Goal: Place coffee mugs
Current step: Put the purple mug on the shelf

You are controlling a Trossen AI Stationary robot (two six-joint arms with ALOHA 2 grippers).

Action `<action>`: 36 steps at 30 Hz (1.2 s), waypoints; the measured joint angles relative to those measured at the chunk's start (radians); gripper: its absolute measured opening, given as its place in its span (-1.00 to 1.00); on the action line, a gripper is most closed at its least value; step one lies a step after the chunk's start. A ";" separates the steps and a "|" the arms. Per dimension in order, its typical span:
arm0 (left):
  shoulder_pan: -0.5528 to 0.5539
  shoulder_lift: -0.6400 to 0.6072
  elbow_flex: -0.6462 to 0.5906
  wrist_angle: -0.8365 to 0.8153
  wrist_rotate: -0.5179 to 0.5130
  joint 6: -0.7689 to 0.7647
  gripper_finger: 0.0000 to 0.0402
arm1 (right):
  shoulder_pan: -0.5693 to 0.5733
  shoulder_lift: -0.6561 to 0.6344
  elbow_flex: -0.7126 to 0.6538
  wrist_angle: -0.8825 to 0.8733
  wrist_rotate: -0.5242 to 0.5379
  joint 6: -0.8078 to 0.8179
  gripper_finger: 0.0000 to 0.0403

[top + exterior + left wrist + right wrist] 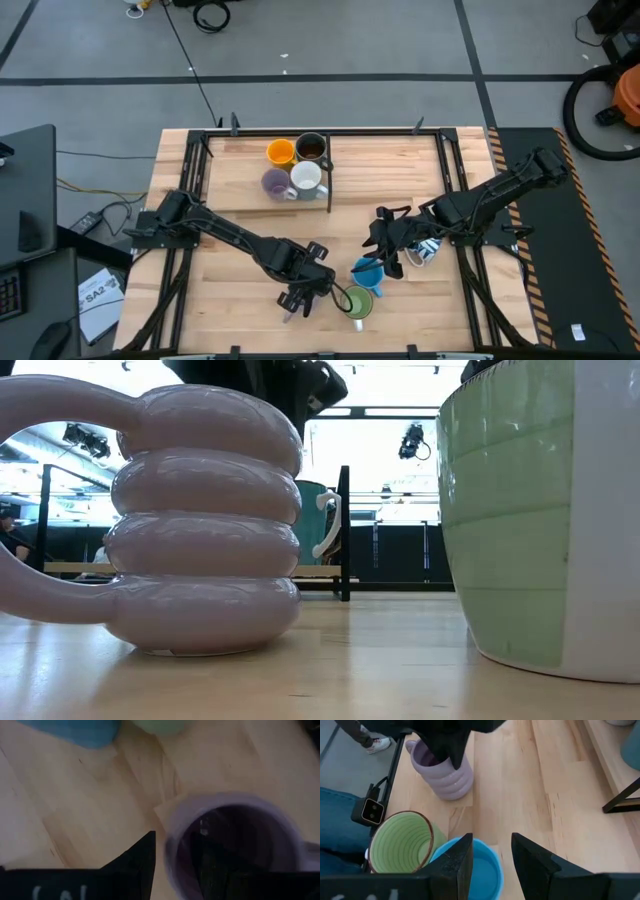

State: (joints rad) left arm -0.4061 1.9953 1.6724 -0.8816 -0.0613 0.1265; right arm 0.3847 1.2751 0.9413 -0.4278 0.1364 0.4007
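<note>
Okay, nearest edge: green mug point(358, 303) upright, untouched. Left gripper point(300, 292) hides the ribbed purple mug point(235, 805) from above. Its wrist view shows 1 finger inside the rim and 1 outside, spread, not clamped. Low view shows that mug standing on the table point(230, 210). Right gripper point(491, 855) hovers above the blue mug point(487, 870), released. Patterned mug point(425, 250) just beside. Far rack point(328, 175): 4 mugs point(306, 178).

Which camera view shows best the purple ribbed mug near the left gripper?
The right wrist view: the purple ribbed mug shows whole, with the left gripper at its rim. The low view shows its side large; the left wrist view looks into its mouth; the high view hides it under the arm.
</note>
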 joint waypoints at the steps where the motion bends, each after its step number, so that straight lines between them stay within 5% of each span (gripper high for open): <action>1: 0.000 0.001 -0.001 -0.006 -0.005 -0.003 -0.36 | 0.000 0.000 0.000 0.001 0.000 0.000 -0.30; 14: 0.001 0.004 -0.012 -0.015 -0.023 -0.003 -0.52 | 0.000 0.000 0.000 0.011 0.000 -0.003 -0.30; 24: 0.001 0.004 -0.012 -0.017 -0.038 -0.037 -0.86 | 0.000 0.000 0.000 0.012 0.000 -0.003 -0.30; 36: 0.006 0.004 -0.003 -0.101 -0.032 -0.143 -0.85 | 0.000 0.000 0.000 0.012 0.000 -0.003 -0.30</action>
State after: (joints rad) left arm -0.4004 1.9991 1.6693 -0.9822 -0.0933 -0.0166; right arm 0.3843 1.2754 0.9413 -0.4156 0.1368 0.3977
